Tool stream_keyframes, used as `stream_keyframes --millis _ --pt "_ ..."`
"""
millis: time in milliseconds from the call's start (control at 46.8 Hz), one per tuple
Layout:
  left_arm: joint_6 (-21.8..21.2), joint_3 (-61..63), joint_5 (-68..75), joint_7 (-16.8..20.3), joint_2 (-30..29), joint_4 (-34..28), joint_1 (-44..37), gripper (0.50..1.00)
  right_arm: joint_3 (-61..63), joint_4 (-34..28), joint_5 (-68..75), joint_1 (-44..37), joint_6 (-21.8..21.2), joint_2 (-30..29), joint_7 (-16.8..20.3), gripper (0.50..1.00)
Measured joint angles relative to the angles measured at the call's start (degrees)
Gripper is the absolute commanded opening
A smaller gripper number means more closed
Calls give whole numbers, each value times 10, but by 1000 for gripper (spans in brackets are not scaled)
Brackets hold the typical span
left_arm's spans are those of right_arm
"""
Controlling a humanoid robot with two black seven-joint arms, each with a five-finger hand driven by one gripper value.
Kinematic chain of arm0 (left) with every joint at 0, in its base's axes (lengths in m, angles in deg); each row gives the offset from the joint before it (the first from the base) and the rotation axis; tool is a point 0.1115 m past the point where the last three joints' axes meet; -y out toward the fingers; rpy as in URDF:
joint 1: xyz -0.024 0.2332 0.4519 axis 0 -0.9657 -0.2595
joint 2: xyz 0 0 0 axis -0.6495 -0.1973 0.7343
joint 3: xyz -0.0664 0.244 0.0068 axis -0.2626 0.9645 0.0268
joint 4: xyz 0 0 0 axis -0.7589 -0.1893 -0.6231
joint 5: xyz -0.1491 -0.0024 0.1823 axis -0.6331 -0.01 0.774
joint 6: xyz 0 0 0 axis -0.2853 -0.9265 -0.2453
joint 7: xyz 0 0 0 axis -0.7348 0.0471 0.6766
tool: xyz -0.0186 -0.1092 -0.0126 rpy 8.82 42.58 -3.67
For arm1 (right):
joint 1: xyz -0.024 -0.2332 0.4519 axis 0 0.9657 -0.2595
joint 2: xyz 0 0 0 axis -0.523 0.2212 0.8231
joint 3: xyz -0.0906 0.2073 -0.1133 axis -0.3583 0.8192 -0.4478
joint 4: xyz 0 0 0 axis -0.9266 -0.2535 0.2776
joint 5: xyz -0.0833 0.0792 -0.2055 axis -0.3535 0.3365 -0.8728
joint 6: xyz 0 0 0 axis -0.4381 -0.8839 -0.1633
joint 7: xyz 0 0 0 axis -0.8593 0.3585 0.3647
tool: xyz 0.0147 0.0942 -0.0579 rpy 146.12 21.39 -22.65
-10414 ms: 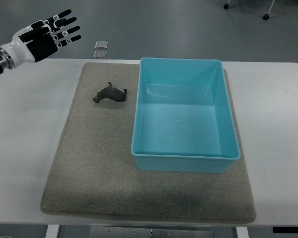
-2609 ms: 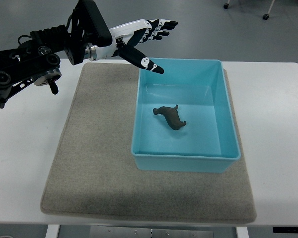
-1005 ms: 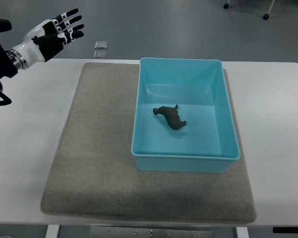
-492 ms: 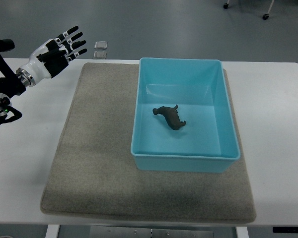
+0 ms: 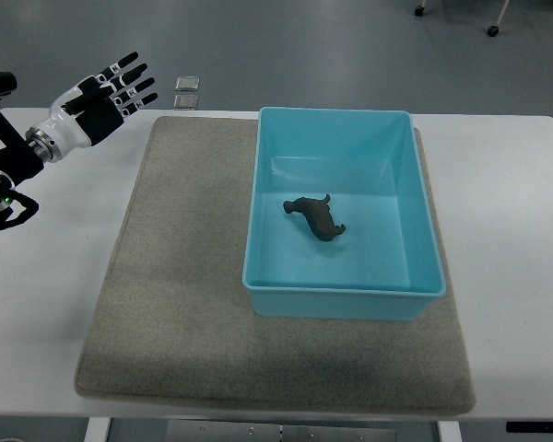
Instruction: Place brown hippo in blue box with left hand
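Note:
The brown hippo (image 5: 315,218) lies on the floor of the blue box (image 5: 339,285), near its middle. The box stands on the right half of a grey mat (image 5: 175,276). My left hand (image 5: 106,95) hovers over the table's far left corner, well away from the box. Its fingers are spread and hold nothing. The black left arm reaches in from the left edge. My right hand is out of the picture.
The white table (image 5: 516,239) carries the mat and box. Two small silvery squares (image 5: 186,90) lie on the floor beyond the table's far edge. Wheeled chair legs (image 5: 493,28) show at the top right.
The hippo went from the mat into the blue box. My left hand, which hung open over the box's far edge, has pulled back to the far left.

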Motion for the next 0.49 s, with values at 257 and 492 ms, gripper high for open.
stream_keyframes --millis 257,492 --pt "0 1 1 1 0 0 0 1000 0 -1 0 0 0 0 0 936" --pt "0 2 6 1 0 0 0 1000 0 -3 0 1 -1 0 -1 936"
